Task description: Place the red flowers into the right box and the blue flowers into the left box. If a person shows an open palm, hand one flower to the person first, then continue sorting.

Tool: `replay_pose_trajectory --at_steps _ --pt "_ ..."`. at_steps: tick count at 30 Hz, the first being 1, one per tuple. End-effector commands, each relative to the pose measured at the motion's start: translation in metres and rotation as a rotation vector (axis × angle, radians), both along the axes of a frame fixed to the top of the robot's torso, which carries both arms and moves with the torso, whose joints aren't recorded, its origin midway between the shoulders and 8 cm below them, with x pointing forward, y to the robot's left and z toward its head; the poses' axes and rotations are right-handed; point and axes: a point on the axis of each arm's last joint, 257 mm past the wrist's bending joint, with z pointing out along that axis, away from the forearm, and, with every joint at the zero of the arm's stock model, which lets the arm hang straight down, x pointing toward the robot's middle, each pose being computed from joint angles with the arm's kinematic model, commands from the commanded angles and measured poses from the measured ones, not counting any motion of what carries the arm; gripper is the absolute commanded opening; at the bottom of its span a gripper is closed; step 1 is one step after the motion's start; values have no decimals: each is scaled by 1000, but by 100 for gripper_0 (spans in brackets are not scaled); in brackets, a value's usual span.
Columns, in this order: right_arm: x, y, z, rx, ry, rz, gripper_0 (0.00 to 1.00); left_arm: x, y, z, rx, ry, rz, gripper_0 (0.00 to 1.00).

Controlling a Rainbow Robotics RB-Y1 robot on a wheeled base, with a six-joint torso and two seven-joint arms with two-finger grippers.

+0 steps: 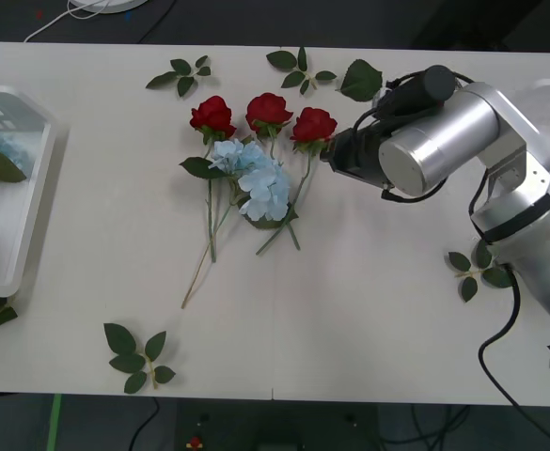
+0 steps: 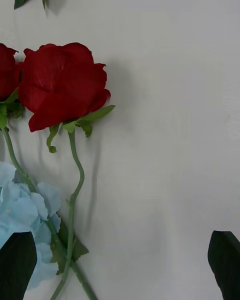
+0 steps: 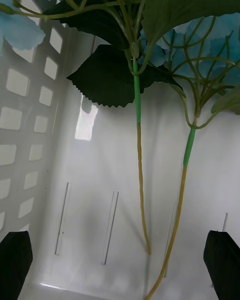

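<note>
My right pincer (image 2: 122, 260) hovers spread wide and empty over the counter (image 1: 369, 310), with the nearest of the red flowers (image 2: 62, 90) at my eleven o'clock. It looks light and floppy, so I judge the thin stem under the bloom the best hold. My left pincer (image 3: 120, 265), equally wide and empty, hangs over the left box (image 3: 90, 190), where blue flowers (image 3: 200, 35) lie at twelve o'clock.

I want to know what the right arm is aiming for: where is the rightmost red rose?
Front view: the deep-red artificial rose lies mid-table, rightmost of three, directly left of the right gripper.
</note>
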Motion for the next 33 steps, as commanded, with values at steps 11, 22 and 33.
replay_pose_trajectory --at_steps 11,22,33 --pt "54 79 5 14 -46 -80 100 15 -11 41 30 -13 -104 100" --pt "76 71 -10 -69 -70 -112 100 32 -118 170 14 31 -476 100" --pt "84 72 -25 -132 -91 -104 100 46 -281 214 -82 -107 -841 100"
